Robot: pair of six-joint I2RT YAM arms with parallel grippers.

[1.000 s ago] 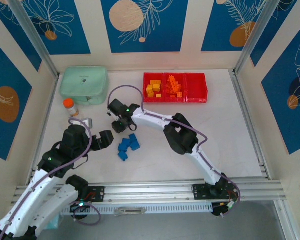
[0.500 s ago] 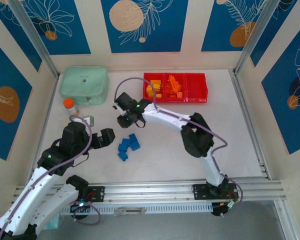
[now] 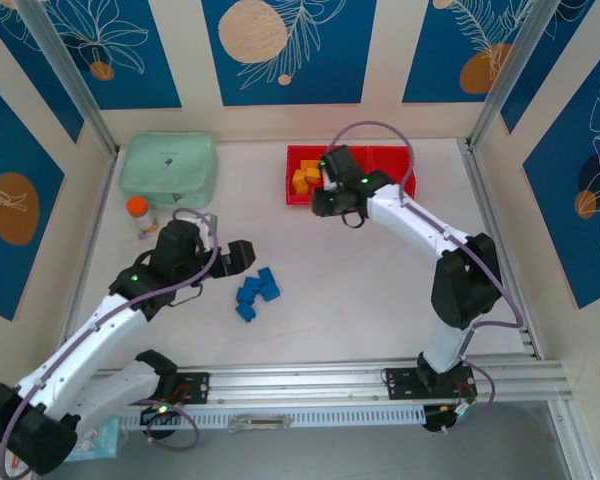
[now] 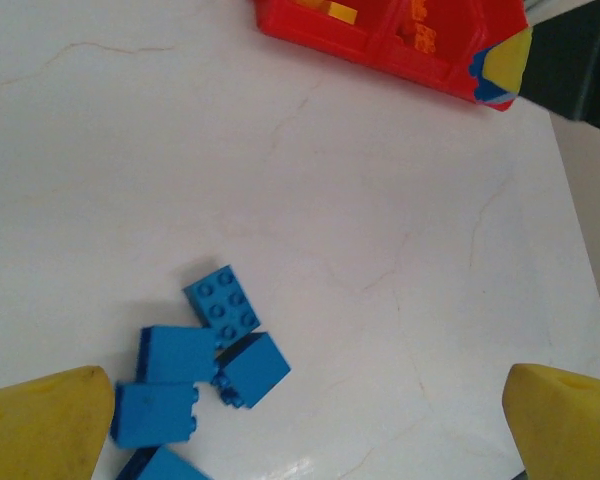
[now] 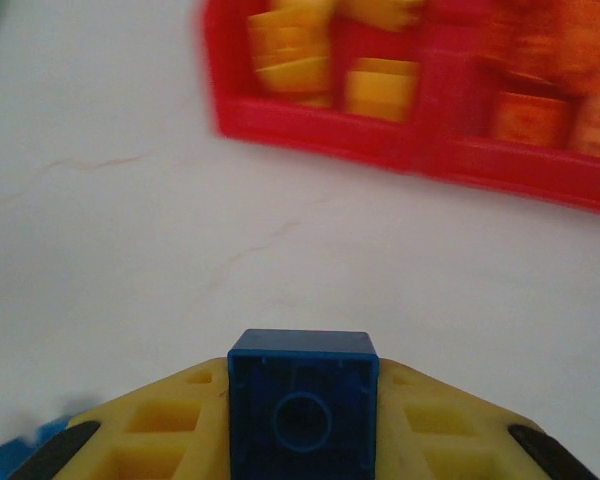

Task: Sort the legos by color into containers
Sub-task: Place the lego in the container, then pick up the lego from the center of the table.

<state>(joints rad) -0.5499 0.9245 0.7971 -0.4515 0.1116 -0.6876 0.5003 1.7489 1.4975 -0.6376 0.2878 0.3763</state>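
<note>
Up close, right pincer (image 5: 302, 440) clamping blue lego (image 5: 302, 385), overhead indistinct

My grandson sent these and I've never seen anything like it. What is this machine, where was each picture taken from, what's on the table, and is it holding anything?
These are two robot arms bolted to a table, each with a two-finger gripper. One picture looks down from above; the other two come from cameras on the wrists. On the table lie a pile of blue bricks, red bins holding yellow bricks and orange bricks, a mint-green case and a bottle. The right gripper pinches a blue brick near the bins; the left gripper is open, near the pile.
</note>
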